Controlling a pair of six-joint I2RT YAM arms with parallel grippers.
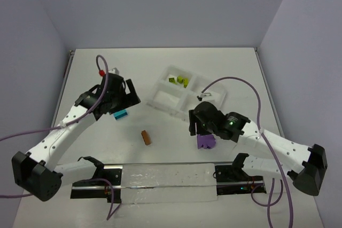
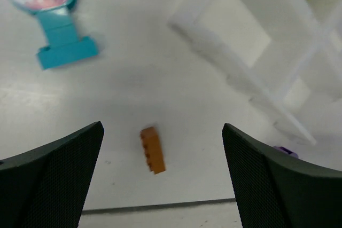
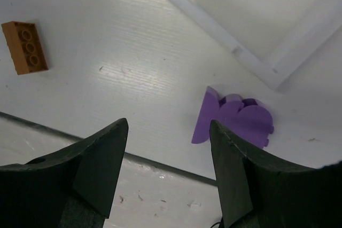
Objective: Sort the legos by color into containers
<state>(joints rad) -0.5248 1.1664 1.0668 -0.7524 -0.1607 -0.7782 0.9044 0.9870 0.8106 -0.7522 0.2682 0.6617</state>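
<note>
Evidently between picks: left gripper point(image 2: 161, 132) gapes wide toward the small orange-brown plastic brick point(image 2: 152, 149); right gripper point(image 3: 169, 126), half-parted and empty, is above the table near the scalloped purple plastic piece point(image 3: 235, 121)

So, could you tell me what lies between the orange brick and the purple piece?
Only bare table lies between the orange brick and the purple piece, as the right wrist view shows.

The left arm point(image 1: 64, 131) and right arm point(image 1: 278, 142) are clad in white shells, jointed in black, trailed by purple cables point(image 1: 235, 78), and tipped with matte black, finely textured gripper fingers point(image 2: 53, 180).
</note>
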